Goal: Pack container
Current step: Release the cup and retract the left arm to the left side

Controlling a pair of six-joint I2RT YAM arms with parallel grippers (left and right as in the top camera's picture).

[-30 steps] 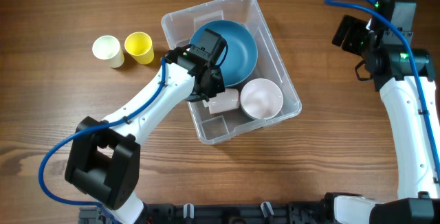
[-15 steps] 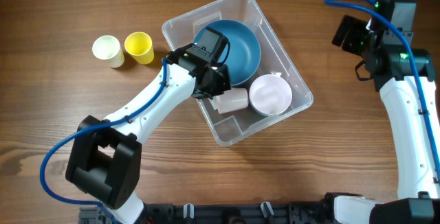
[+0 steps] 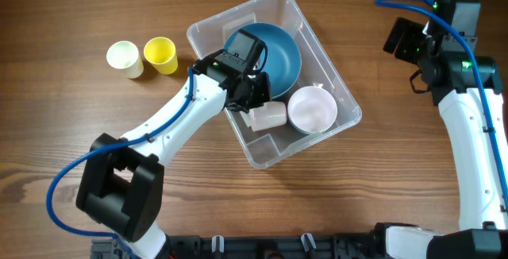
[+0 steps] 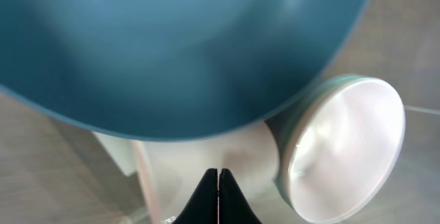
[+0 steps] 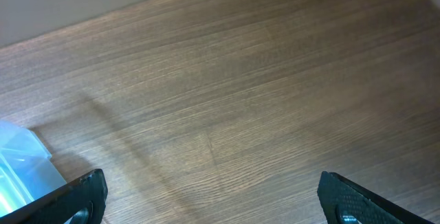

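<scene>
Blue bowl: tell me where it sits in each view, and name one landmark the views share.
Overhead: the blue bowl is upper centre, inside the container.
Left wrist: it fills the top of the picture.
Right wrist: not in it.
Landmark: the white bowl beside it, also in the left wrist view.

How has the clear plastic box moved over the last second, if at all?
Yes. The container pivoted: its near end swung rightward, away from the yellow cup, which stayed put; its far-left corner barely shifted.

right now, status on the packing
Left gripper jaws shut, empty, inside container. Right gripper open over table. Blue bowl, white bowl, tipped cup packed. Yellow cup, white cup outside.
</scene>
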